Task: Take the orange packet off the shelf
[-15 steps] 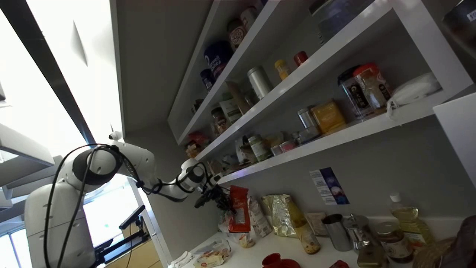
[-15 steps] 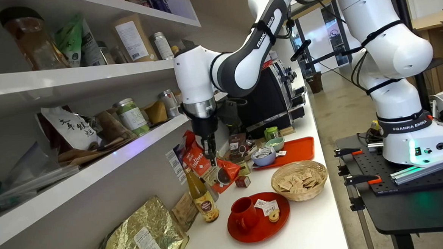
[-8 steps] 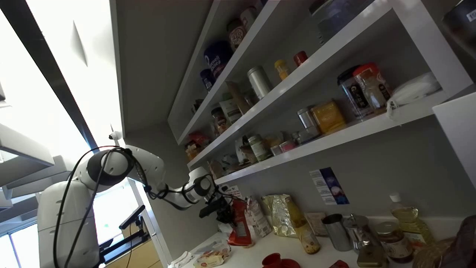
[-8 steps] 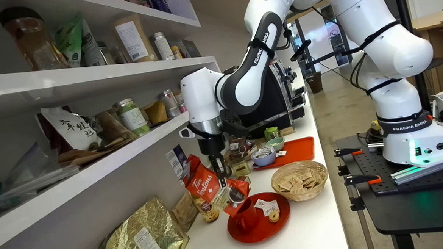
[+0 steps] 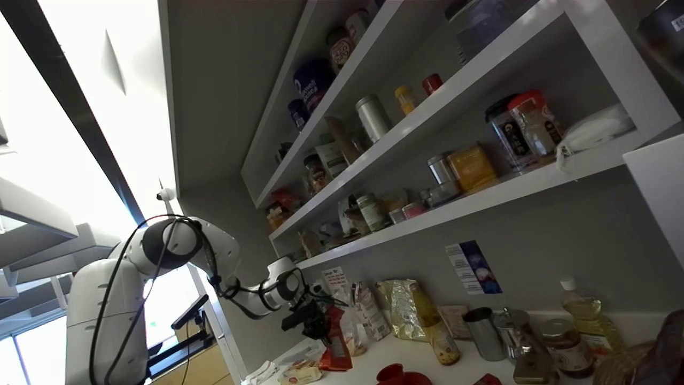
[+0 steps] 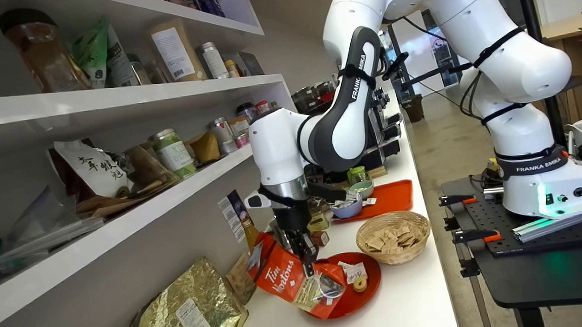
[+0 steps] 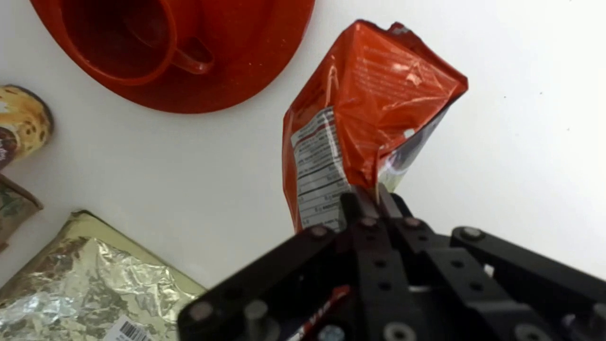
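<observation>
Packet [image 6: 288,284] off shelf [image 6: 118,96]: done, it appears; the packet is held tilted, clear of the shelf and well below it.
Gripper [image 7: 377,199]: clenched on the packet, pinching it by one edge, below the shelf.
Packet set-down: left to do, I judge, if wanted at all; whether the packet touches the counter [image 7: 189,166] beneath the shelf, I cannot tell.
Arm [image 6: 341,131]: arched at the elbow, its last links bent down below shelf level, the gripper pointing steeply downward.

The white counter [image 6: 412,296] is backed by grey wall [image 5: 550,240]; beyond its front edge, pale floor [image 6: 434,148] is seen.
</observation>
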### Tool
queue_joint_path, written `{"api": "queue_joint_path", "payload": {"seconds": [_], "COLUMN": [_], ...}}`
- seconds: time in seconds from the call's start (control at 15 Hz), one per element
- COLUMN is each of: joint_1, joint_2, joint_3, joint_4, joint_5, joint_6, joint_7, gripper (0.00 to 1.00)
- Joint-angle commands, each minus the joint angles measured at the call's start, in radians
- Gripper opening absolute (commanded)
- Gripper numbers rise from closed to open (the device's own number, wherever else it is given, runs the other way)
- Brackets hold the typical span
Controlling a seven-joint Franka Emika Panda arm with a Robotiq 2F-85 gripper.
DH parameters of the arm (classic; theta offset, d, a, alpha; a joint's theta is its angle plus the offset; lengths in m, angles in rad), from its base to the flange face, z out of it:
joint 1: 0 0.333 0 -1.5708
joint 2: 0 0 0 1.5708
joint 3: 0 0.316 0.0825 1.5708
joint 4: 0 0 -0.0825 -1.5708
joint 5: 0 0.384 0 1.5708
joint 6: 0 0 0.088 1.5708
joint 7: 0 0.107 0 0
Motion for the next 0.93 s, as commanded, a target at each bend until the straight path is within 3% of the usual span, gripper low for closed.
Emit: {"api": "queue_joint_path", "payload": {"seconds": [0.0, 0.33, 0.87], "joint_1": [0.042, 0.120, 0.226], "joint_2": [0.091, 0.204, 0.334], "joint_3": [-0.030, -0.106, -0.235], "joint_4": [0.031, 0.075, 0.170], "joint_5": [-0.054, -0.139, -0.134], "joint_6": [0.115, 0.289, 0.475], "joint_7": [0.018, 0.078, 0.099], "gripper": [0.01, 0.01, 0.01]}}
